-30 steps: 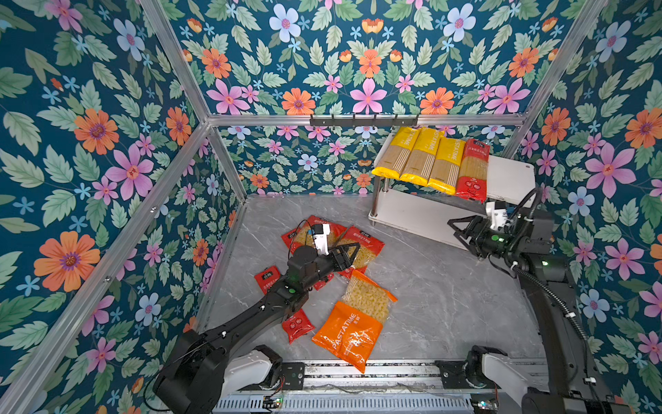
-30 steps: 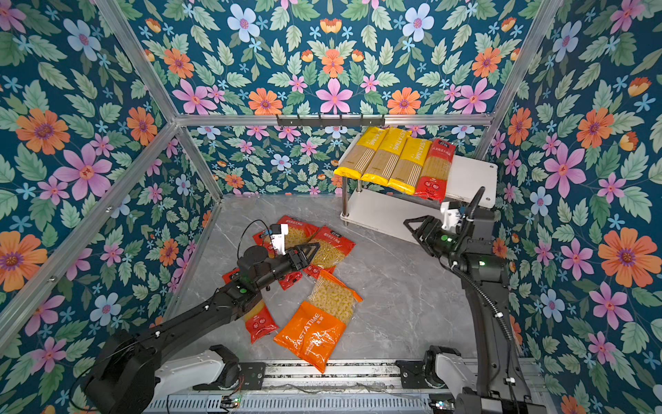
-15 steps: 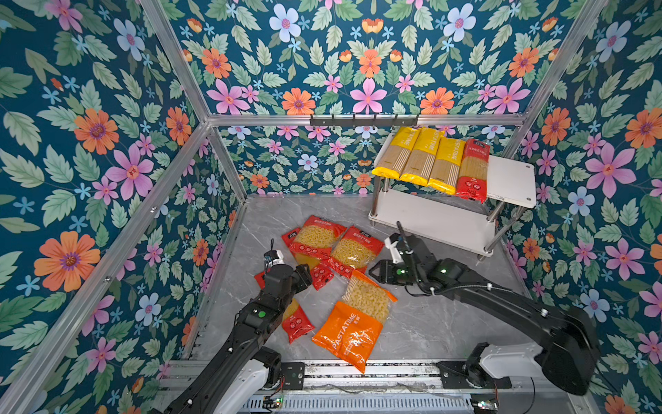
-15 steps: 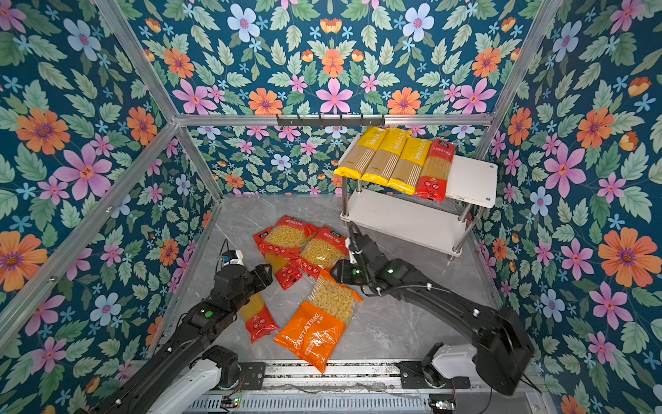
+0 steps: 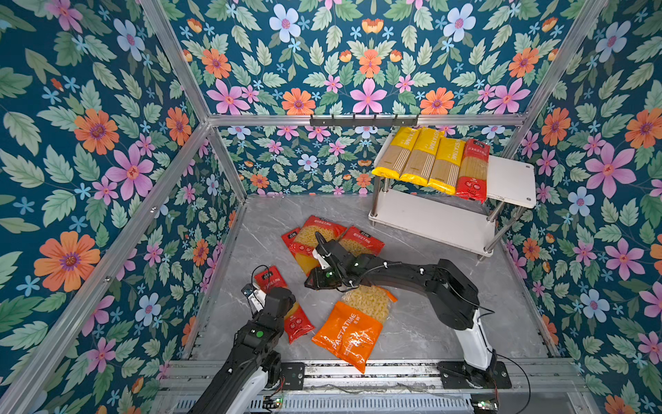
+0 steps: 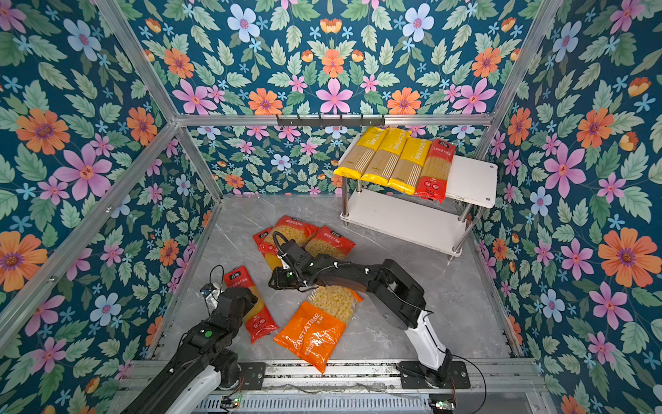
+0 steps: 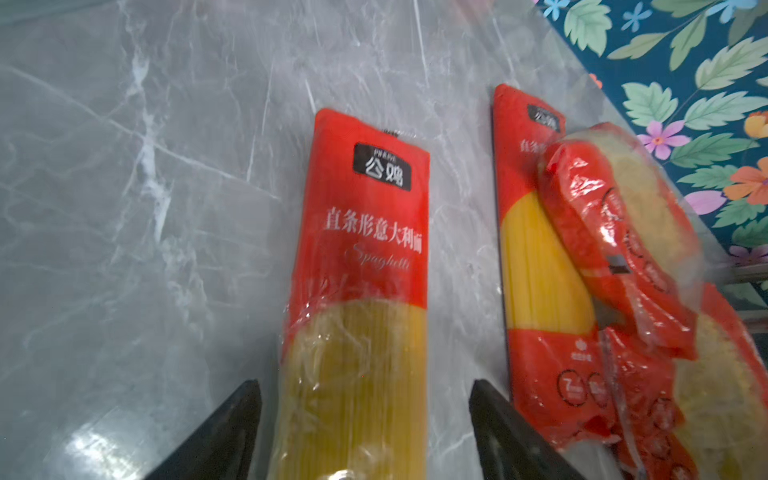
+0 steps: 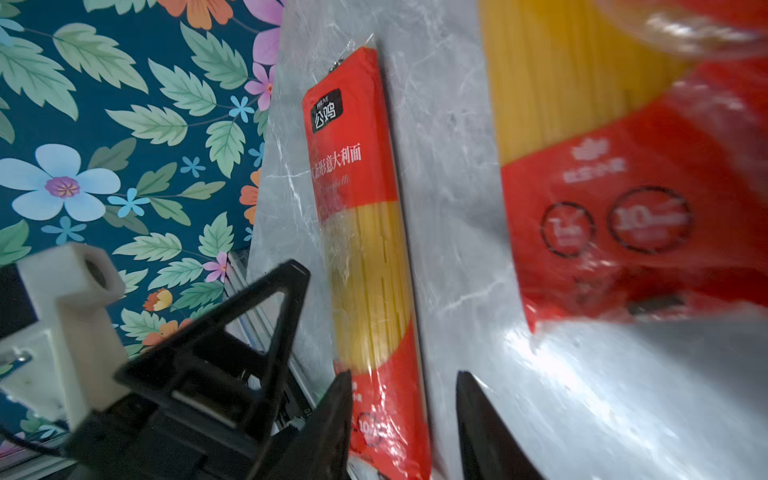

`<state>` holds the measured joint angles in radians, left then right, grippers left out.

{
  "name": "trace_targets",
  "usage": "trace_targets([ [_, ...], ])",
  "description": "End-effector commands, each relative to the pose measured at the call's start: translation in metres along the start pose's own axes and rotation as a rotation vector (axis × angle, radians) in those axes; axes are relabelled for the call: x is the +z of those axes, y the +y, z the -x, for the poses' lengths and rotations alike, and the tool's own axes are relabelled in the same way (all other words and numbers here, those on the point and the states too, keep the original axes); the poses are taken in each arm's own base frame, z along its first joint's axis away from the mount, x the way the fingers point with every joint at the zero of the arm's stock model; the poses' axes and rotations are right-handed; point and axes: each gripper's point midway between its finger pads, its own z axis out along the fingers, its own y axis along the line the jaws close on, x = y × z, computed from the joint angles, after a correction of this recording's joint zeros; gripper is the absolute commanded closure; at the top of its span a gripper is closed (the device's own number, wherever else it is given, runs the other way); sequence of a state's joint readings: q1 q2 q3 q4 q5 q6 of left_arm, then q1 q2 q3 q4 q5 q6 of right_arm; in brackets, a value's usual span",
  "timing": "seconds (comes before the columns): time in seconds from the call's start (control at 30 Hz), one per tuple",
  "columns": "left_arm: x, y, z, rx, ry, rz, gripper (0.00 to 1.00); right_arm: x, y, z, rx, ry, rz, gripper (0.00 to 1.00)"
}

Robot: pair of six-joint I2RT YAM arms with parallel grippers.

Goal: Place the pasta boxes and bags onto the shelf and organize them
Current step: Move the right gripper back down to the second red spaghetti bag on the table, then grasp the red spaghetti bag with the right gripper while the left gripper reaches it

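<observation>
Pasta sits in two places in this booth. Up on the shelf (image 5: 512, 179), the top board carries three yellow spaghetti packs (image 5: 419, 157) side by side, with a shelved red spaghetti pack (image 5: 473, 168) touching the last of them. Down on the marble floor (image 5: 447, 322), near the left wall, lies a lone red spaghetti pack (image 7: 361, 232). The left gripper (image 7: 365, 386) sits over its middle with the claw wide, one finger on each side of the pack. A sliver of floor shows beside each finger, so nothing is gripped. A second red spaghetti pack (image 7: 536, 266) lies alongside, toward the middle, partly buried under two short red macaroni bags (image 5: 318, 233). The right arm reaches across the middle, passing above the clear end of the orange macaroni bag (image 5: 353, 329). The right gripper (image 8: 403, 376) hangs over the floor between the two red packs lying there, its claw at a narrower gap and holding nothing.
</observation>
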<state>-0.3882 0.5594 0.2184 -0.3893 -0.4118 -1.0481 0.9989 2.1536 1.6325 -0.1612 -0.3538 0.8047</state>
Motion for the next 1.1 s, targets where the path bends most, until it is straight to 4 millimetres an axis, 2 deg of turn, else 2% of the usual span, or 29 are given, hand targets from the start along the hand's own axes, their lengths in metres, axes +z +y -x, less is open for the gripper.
trace_targets([
  [0.0, 0.005, -0.007, -0.005, -0.063, 0.023, -0.046, 0.2, 0.016, 0.007, -0.011, 0.048, 0.083, 0.041, 0.56],
  [0.3, 0.015, -0.004, -0.022, -0.103, 0.076, -0.081, 0.34, 0.057, -0.004, -0.02, 0.111, 0.184, 0.054, 0.55],
  [0.53, 0.02, -0.005, -0.029, -0.114, 0.091, -0.103, 0.52, 0.083, -0.013, -0.033, 0.169, 0.258, 0.082, 0.55],
  [0.67, 0.022, -0.007, -0.032, -0.115, 0.103, -0.113, 0.54, 0.096, -0.016, -0.04, 0.183, 0.296, 0.103, 0.61],
  [0.77, 0.023, -0.009, -0.032, -0.116, 0.104, -0.118, 0.56, 0.094, -0.006, -0.038, 0.16, 0.289, 0.154, 0.66],
  [0.9, 0.019, -0.013, -0.028, -0.111, 0.098, -0.127, 0.57, 0.076, 0.016, -0.023, 0.089, 0.222, 0.224, 0.76],
  [1.07, 0.006, -0.029, -0.007, -0.114, 0.064, -0.158, 0.56, 0.054, 0.041, -0.003, 0.045, 0.124, 0.345, 0.85],
])
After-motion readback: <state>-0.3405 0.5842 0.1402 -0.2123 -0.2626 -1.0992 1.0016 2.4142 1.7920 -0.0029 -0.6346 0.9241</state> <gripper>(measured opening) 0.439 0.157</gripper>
